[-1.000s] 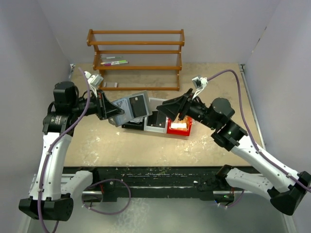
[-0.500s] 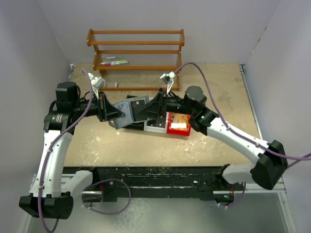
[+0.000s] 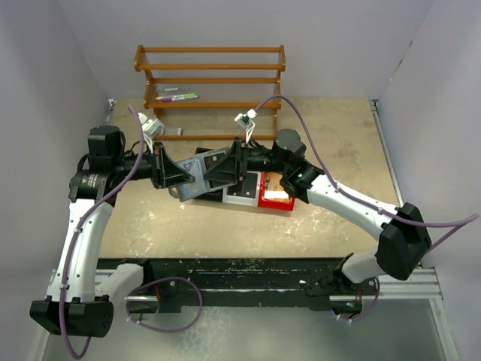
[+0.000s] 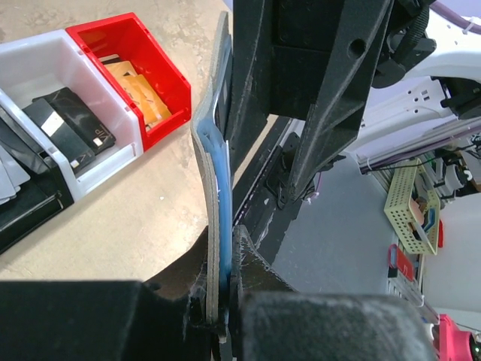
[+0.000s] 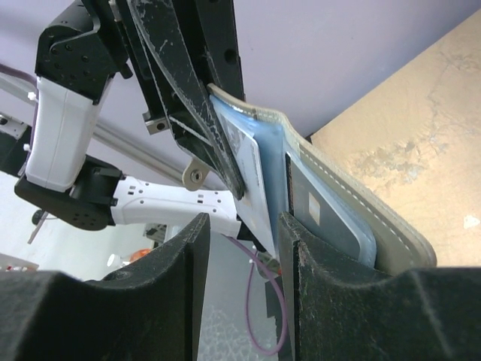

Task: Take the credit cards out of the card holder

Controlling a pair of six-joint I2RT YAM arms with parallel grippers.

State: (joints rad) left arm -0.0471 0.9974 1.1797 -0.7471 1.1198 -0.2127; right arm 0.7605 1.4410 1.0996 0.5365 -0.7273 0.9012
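So the card holder (image 3: 198, 174) is up off the table (image 3: 331, 135), just left of centre in the overhead shot, hanging over the left end of the row of bins. The left gripper (image 4: 223, 301) is clamped tight on its lower edge. From that wrist camera you see it edge-on, running from bottom centre up to the top of the frame with a slight bow.

In the overhead shot its long axis goes lower left to upper right, and the pocket side faces up toward the camera. It's folded open, with a light card (image 5: 244, 162) and a dark card (image 5: 312, 207) sitting in the pockets.

The right gripper (image 5: 244, 256) is right up against it. Its jaws are apart, one on each side of the light card's lower end, and there's a visible gap between them. I can't tell if either finger actually touches the card.

Room is tight. The two grippers are nose to nose, and the red bin (image 4: 161, 71), white bin (image 4: 90, 162) and black bin (image 4: 30, 218) are directly underneath. The wooden rack (image 3: 210, 66) stands at the back edge with some pens (image 3: 177, 96) on a shelf. Bare table opens out in the right and lower-left parts of the frame, with walls closing in on both sides.
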